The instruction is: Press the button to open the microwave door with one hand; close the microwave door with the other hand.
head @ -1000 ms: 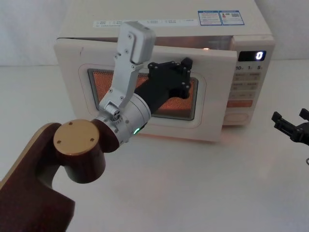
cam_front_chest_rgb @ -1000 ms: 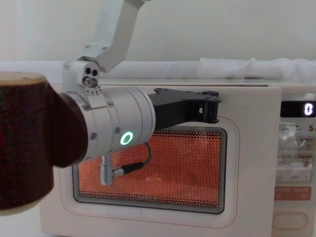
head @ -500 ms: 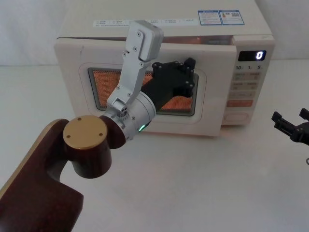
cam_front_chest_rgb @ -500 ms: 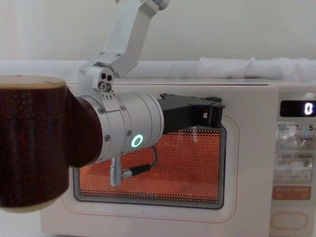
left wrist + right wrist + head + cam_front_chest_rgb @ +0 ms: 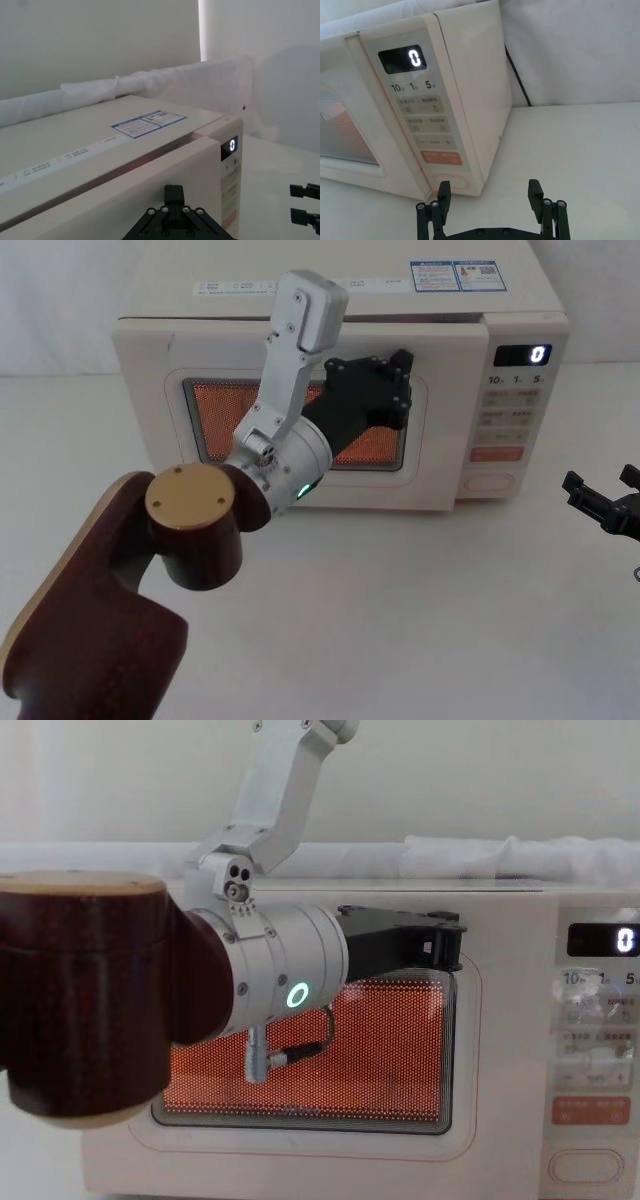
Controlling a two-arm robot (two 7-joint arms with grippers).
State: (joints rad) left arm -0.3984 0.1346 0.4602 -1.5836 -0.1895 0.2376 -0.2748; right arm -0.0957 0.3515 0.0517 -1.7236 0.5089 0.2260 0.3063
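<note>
While left hand point(image 5: 395, 375), grip state can't tell, presses microwave door point(image 5: 440, 440) nearly flush, closing step; next firm push until latched. Right hand point(image 5: 490, 200) spread, idle.

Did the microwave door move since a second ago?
Yes. The microwave door swung in toward the control panel; its gap at the panel edge has narrowed, with the left gripper against it.
</note>
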